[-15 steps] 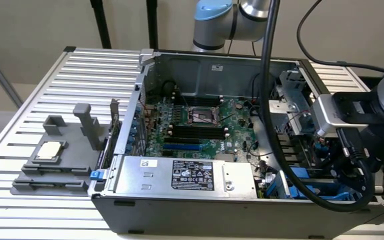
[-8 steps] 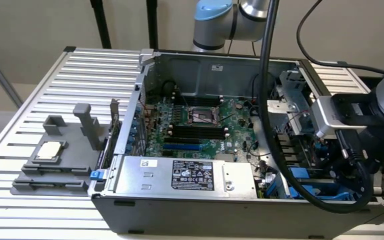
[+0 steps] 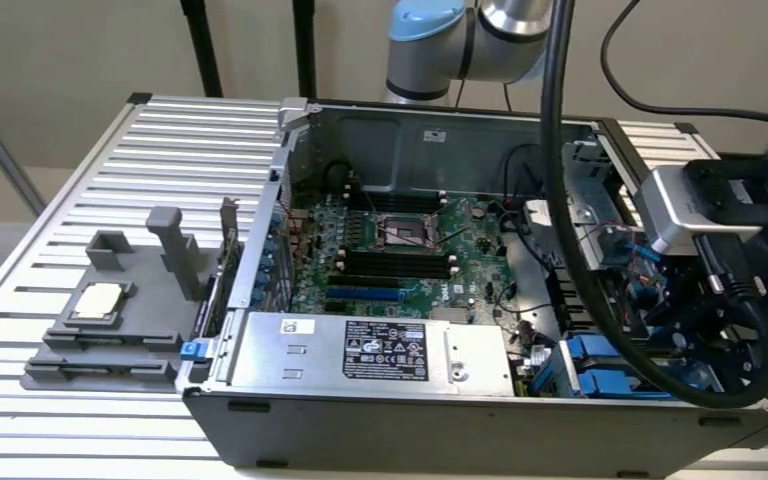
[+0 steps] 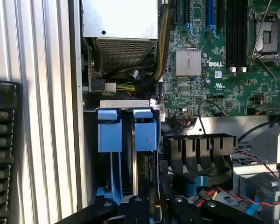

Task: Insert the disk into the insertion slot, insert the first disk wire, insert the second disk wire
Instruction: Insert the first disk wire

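Closest to you, the black tool [image 4: 154,207] hangs right over the mouth of the drive bay. You cannot tell whether it is released or clenched. It looks parked there because that spot lines it up with the bay's opening.

Just beyond it is the disk [image 4: 141,168], a silver-grey rectangular hard drive clipped in a bright blue plastic frame. It stands on edge inside the insertion slot [image 4: 123,103], the grey metal cage bay with blue rails, probably so those rails can guide it straight. You see its narrow dark edge and the frame's blue end, with a second blue tab [image 4: 109,135] just beside.

Farther off sit the grey perforated power-supply box [image 4: 119,28] and the green motherboard [image 4: 214,74]. The pale ribbed worktop [image 4: 42,93] runs alongside.
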`<state>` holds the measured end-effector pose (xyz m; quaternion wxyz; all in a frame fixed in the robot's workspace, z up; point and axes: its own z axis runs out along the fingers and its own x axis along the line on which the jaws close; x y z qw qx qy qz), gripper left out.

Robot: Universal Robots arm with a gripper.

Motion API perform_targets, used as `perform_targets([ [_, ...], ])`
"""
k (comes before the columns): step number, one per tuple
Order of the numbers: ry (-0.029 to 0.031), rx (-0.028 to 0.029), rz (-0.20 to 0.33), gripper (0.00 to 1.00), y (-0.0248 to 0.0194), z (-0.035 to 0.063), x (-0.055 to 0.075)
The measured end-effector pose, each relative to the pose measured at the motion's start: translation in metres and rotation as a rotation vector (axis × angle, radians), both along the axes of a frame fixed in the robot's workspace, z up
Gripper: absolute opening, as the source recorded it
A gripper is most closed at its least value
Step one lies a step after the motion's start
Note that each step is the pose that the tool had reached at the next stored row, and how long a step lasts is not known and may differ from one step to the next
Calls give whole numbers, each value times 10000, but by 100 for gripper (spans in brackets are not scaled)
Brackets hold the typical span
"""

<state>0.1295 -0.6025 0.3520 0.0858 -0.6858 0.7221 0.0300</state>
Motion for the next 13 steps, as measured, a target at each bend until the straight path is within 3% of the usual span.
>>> perform_targets([
  [3,11,0,1,25,-6,29,-63],
  [9,12,-2,1,25,-26,31,-335],
  [13,11,-2,0,25,-26,31,-368],
])
